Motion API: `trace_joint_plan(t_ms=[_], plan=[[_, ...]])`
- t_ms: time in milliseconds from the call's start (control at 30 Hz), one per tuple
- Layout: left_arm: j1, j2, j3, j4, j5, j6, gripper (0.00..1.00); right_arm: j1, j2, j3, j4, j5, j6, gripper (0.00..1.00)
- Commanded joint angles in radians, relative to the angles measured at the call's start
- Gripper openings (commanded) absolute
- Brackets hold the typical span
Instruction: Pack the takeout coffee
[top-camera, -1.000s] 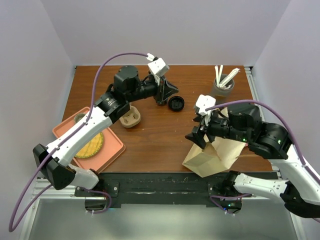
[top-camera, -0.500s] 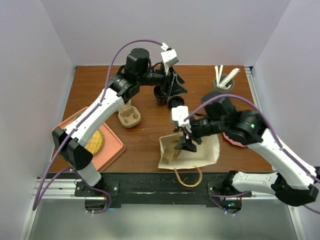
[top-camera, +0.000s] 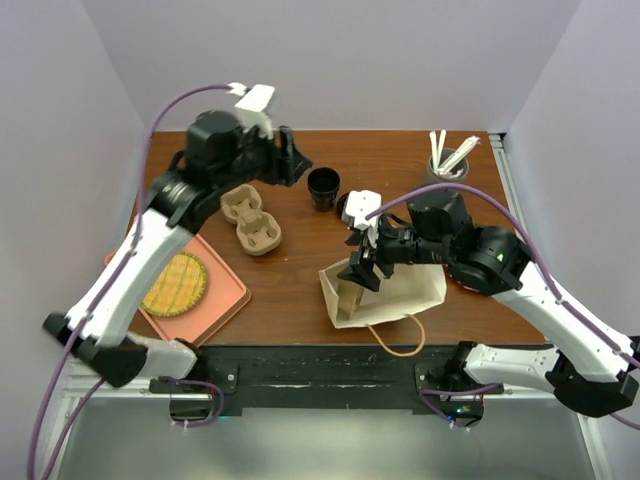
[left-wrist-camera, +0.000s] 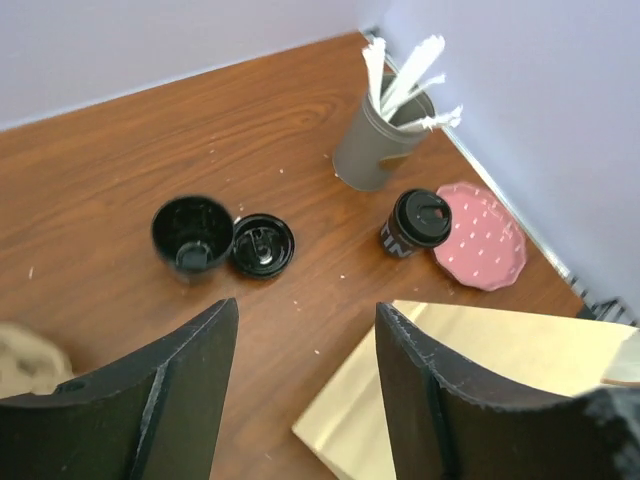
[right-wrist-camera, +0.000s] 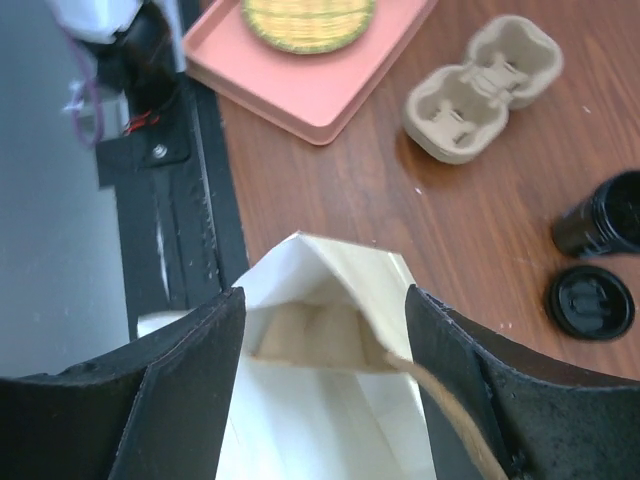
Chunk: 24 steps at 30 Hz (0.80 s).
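Pulled back from lidless black cup (top-camera: 322, 188) and loose black lid (left-wrist-camera: 262, 245), with left fingers (left-wrist-camera: 170, 400) newly spread wide, empty. Laid on wooden tabletop (left-wrist-camera: 120, 150), mouth agape under wide right fingers (right-wrist-camera: 190, 400): tan paper bag (top-camera: 400, 295). Still ungrasped beside pink disc (left-wrist-camera: 480, 245): lidded black takeout coffee cup (left-wrist-camera: 415, 222); packing not begun.

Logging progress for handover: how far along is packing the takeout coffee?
Done: paper bag lies with its mouth open. In hand: right end effector sits open at that mouth. To do: takeout coffee stands beside the pink disc, unpacked; left end effector open, empty.
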Motion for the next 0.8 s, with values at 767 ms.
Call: trace_joint_plan(t_ms=[767], plan=[[-0.153,-0.385,-0.524,0.068,-0.185,-0.571,0.65,0.000,0.078,0.039,0.003,0.530,0.651,0.81]])
